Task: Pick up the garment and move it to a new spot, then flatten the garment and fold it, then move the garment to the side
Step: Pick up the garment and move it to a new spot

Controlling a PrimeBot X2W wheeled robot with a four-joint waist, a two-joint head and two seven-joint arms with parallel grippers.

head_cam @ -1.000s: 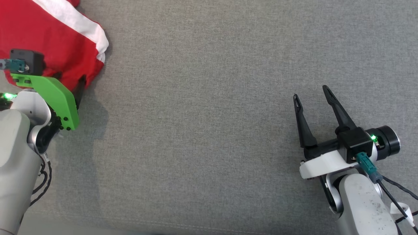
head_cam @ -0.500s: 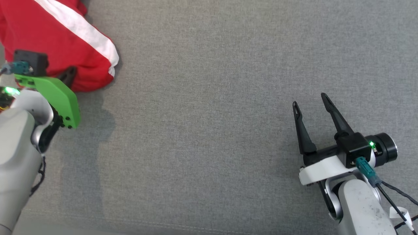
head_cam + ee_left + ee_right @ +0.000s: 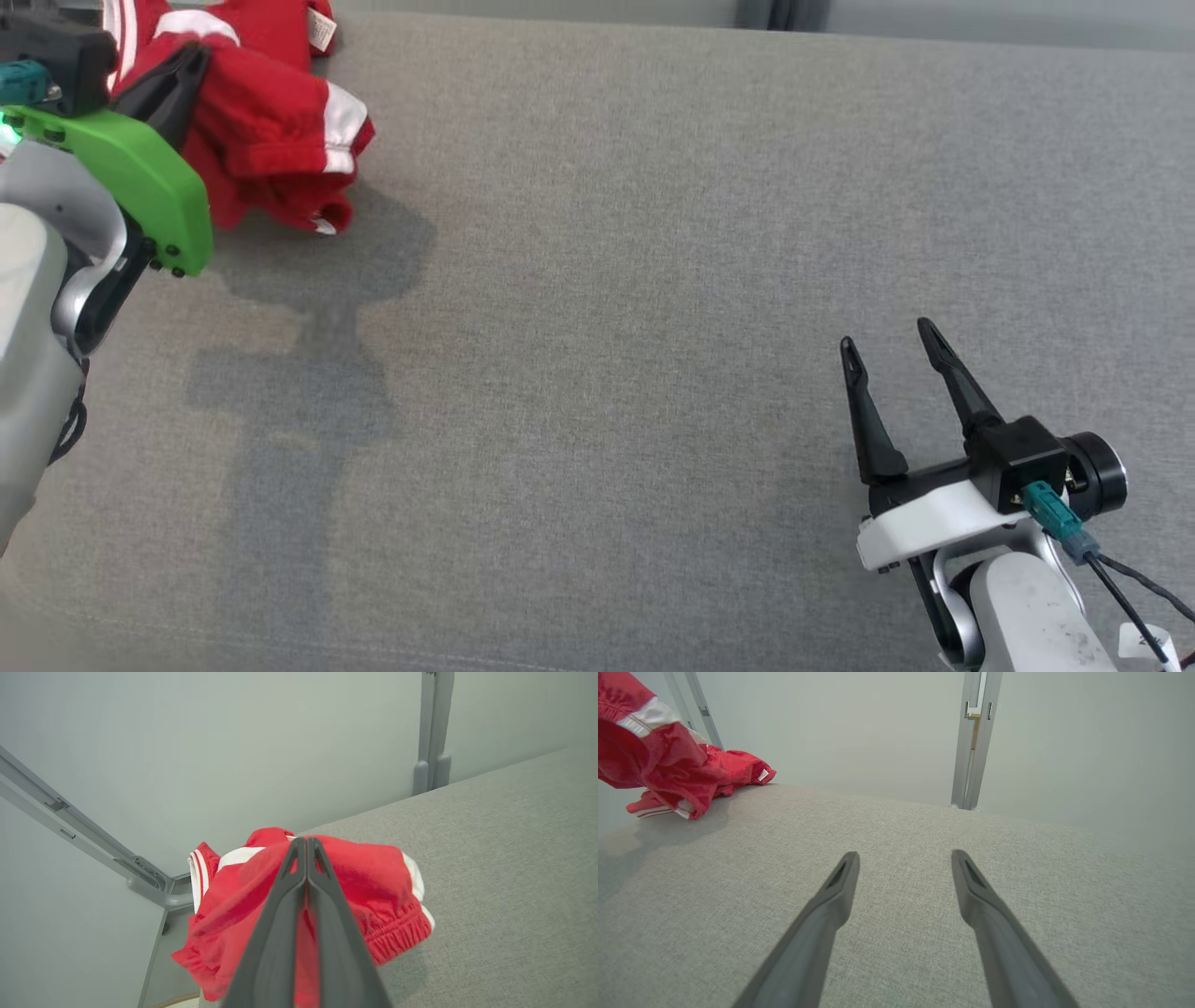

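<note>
Left end effector (image 3: 306,841), wide a second ago, now pinches the bunched, part-raised red garment (image 3: 373,882).

The tag (image 3: 323,33) on the garment (image 3: 271,117) cannot be read.

Grey woven surface (image 3: 597,327), wide and flat — pale plain wall (image 3: 854,728) beyond its far edge, grey metal post (image 3: 971,742) upright there.

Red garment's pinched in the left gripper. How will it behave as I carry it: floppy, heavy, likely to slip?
Likely very floppy: the red garment droops in bunched folds around the shut left gripper, so expect a crumpled landing. Probably light: the thin cloth hangs from one narrow pinch without pulling free. It might slip, though the fabric looks matte.
</note>
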